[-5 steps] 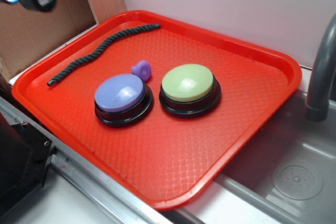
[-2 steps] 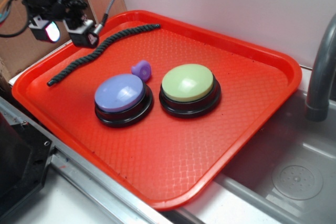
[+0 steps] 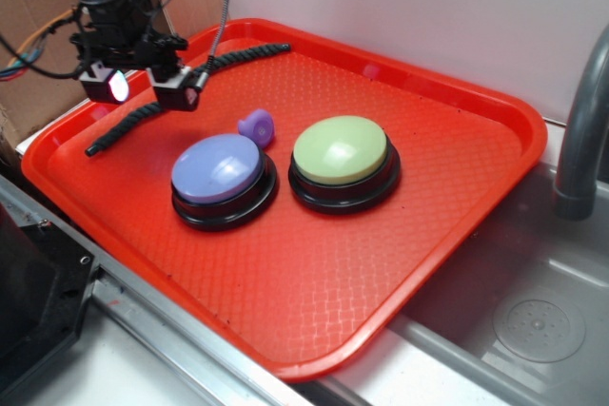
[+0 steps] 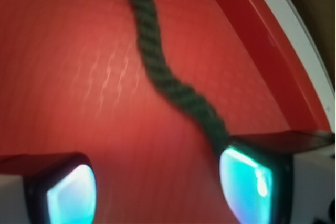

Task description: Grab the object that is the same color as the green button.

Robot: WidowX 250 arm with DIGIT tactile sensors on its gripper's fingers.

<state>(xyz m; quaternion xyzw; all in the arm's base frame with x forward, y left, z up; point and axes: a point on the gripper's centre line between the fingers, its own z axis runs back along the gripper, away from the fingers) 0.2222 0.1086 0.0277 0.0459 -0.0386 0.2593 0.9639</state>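
Observation:
The dark blackish-green rope point(image 3: 128, 124) lies wavy along the far left side of the red tray point(image 3: 457, 168); its middle is hidden behind my gripper. In the wrist view the rope point(image 4: 157, 66) runs from the top down under my right finger. My gripper point(image 3: 146, 89) hangs open just above the rope's middle, with nothing between the fingers. Its lit fingertips point(image 4: 247, 182) straddle bare tray. The green button point(image 3: 341, 151), pale yellow-green on a black base, stands mid-tray to the right of the gripper.
A purple-domed button point(image 3: 218, 170) stands left of the green one, with a small purple plastic piece point(image 3: 256, 125) behind it. Cardboard point(image 3: 38, 54) rises behind the tray's left corner. A grey sink point(image 3: 533, 320) and faucet point(image 3: 582, 140) lie at right.
My gripper has come down from the top left corner and moved right, to just above the rope's middle. The rope and buttons have not moved.

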